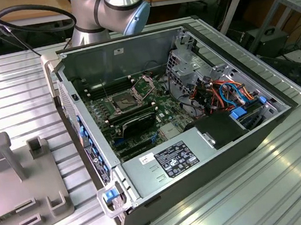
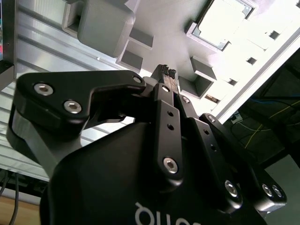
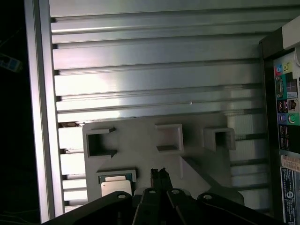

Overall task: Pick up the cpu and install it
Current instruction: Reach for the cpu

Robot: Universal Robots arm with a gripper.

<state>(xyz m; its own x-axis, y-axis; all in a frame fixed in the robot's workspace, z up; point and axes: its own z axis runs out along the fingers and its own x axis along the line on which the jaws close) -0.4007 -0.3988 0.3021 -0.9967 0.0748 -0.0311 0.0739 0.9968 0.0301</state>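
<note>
Black end effector [image 3: 159, 172] hovering over the grey fixture [image 3: 140, 140], fingers pressed together and empty.
Pick-up seems not yet begun: the cpu [image 3: 116, 186] lies untouched in its fixture recess, just beside the fingertips [image 3: 155, 176]. Grasping it would call for parted fingers centred over the chip. Its near edge hides behind the end effector; whether the motherboard socket [image 1: 122, 100] stands ready is hard to tell.

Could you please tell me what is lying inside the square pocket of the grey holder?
The cpu lies flat in that pocket of the holder, pale top up. The gripper covers one edge of it.
</note>
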